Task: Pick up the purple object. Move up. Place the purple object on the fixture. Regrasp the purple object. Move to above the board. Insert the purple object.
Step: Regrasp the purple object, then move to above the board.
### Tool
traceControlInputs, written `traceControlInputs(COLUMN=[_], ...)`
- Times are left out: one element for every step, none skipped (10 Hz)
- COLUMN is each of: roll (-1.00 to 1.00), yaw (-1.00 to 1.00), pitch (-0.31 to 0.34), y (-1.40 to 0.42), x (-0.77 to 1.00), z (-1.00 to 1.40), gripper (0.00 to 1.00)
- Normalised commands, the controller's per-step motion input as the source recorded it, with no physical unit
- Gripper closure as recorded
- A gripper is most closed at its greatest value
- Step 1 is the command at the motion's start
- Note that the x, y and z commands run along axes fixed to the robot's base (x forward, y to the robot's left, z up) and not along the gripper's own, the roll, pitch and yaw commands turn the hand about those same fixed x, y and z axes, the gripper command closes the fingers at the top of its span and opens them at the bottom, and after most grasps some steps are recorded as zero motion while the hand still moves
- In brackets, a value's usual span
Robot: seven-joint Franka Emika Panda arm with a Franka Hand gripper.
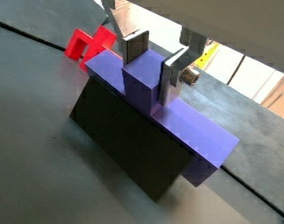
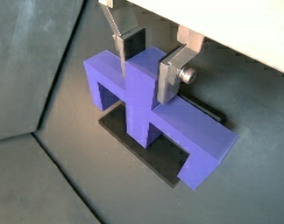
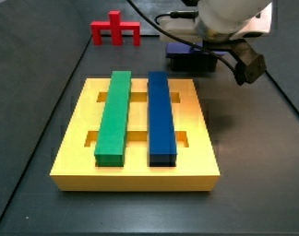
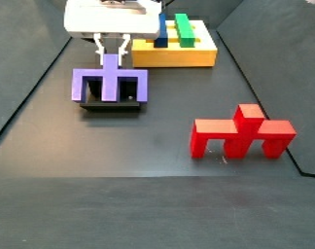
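My gripper (image 2: 151, 59) stands over the black fixture (image 4: 112, 105), its fingers closed on the upright post of the purple piece (image 2: 151, 109). The piece rests on the fixture, crossbar lying level, post pointing up. A side view also shows the yellow board (image 3: 137, 169) and the red piece (image 3: 115, 29), well apart from the fixture.

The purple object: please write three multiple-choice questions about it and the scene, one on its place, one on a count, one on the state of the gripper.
1. Where is the purple object?
A. on the fixture
B. on the board
C. beside the red piece

2. How many long bars lie in the board?
A. one
B. two
C. three

3. How does the gripper stand?
A. open, far above the table
B. holding the red piece
C. fingers on either side of the purple post

Answers:
1 A, the purple crossbar rests on the dark block in both wrist views.
2 B, a green bar and a blue bar.
3 C, silver plates flank the post.
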Motion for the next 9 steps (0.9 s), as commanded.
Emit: traceControlInputs(roll=[0.0, 0.0, 0.0, 0.0, 0.0, 0.0, -0.04, -0.1, -0.08], yaw=[0.0, 0.0, 0.0, 0.0, 0.0, 0.0, 0.0, -0.02, -0.02], pitch=[0.0, 0.0, 0.0, 0.0, 0.0, 0.0, -0.014, -0.027, -0.042], y=[0.0, 0.0, 0.0, 0.0, 0.0, 0.0, 0.01, 0.02, 0.04], x=[0.0, 0.0, 0.0, 0.0, 0.0, 0.0, 0.0, -0.02, -0.04], z=[0.0, 0.0, 0.0, 0.0, 0.0, 1.4, 1.4, 1.4, 1.4], gripper=[1.0, 1.0, 1.0, 1.0, 1.0, 1.0, 1.0, 1.0, 1.0])
